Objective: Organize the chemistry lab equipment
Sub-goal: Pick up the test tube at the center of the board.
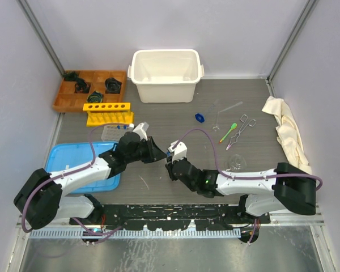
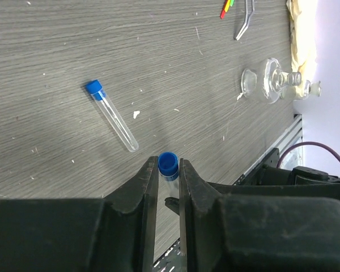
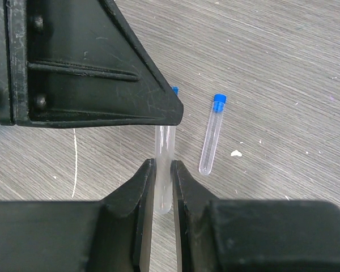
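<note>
My right gripper (image 3: 162,165) pinches a tube (image 3: 163,141) and my left gripper (image 2: 169,164) is clamped on its cap (image 2: 168,161). A second tube (image 2: 114,119) lies just beside them, with the flask (image 2: 266,82) farther off.

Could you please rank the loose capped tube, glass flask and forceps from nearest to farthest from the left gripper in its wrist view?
From the left gripper:
1. loose capped tube, upper left.
2. glass flask, right.
3. forceps, top right.
</note>
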